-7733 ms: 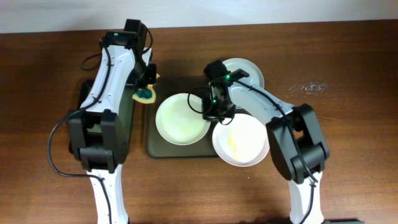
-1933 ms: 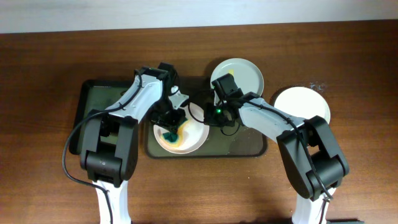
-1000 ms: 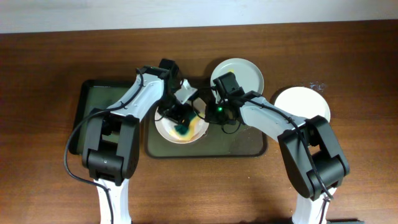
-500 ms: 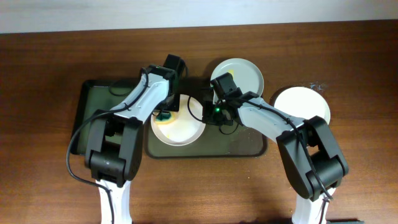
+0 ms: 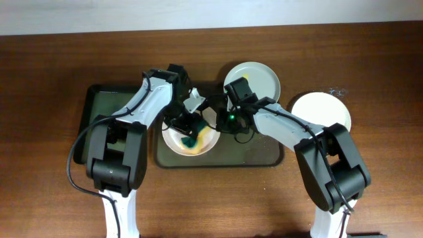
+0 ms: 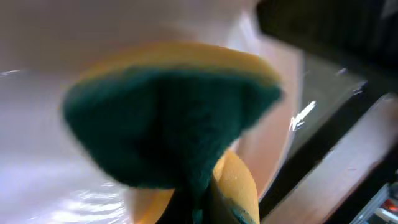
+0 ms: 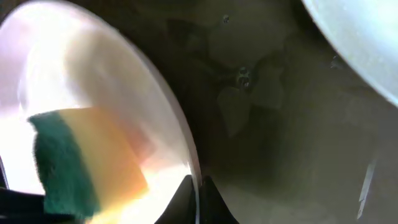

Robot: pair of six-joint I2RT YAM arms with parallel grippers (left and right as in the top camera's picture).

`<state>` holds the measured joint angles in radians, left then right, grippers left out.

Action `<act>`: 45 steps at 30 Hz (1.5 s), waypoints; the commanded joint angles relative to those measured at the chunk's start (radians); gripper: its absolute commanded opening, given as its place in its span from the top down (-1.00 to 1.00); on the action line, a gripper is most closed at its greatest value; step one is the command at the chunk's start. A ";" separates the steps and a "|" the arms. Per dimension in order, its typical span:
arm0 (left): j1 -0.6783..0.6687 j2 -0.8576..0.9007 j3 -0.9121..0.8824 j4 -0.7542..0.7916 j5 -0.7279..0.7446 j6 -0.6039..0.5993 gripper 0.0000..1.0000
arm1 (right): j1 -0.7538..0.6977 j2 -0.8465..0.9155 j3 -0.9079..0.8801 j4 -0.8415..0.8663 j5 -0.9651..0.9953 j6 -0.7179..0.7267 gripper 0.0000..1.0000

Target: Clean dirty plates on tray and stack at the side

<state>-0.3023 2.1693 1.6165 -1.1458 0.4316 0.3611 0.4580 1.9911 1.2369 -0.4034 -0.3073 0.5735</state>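
Observation:
A white plate (image 5: 206,129) lies on the left half of the dark olive tray (image 5: 258,153). My left gripper (image 5: 189,129) is shut on a green and yellow sponge (image 5: 192,141) and presses it onto this plate; the sponge fills the left wrist view (image 6: 174,124) over the plate (image 6: 37,62). My right gripper (image 5: 223,121) is shut on the plate's right rim (image 7: 186,155), its fingertips (image 7: 198,186) pinching the edge. A second plate (image 5: 254,78) sits at the tray's back edge. A third plate (image 5: 320,111) lies on the table to the right.
A smaller dark greenish tray (image 5: 109,112) lies left of the big tray, under the left arm. The big tray's right half (image 7: 280,155) is wet and bare. The second plate's rim shows at the top right of the right wrist view (image 7: 367,37).
My left gripper has swept the sponge from the plate's upper left to its lower middle. The right gripper has stayed on the rim.

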 commanded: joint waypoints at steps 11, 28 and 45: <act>-0.006 0.013 -0.006 0.585 -0.656 -0.444 1.00 | -0.006 0.014 0.001 -0.008 0.031 0.007 0.92; 0.016 0.011 0.433 0.011 -0.611 -0.539 1.00 | -0.006 0.015 0.001 0.006 0.089 0.008 0.81; 0.152 0.011 0.439 0.000 -0.419 -0.540 1.00 | 0.058 -0.076 0.167 -0.338 0.254 -0.073 0.92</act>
<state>-0.1509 2.1845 2.0274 -1.1450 -0.0021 -0.1665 0.4793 2.0155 1.3518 -0.6830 -0.2241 0.5549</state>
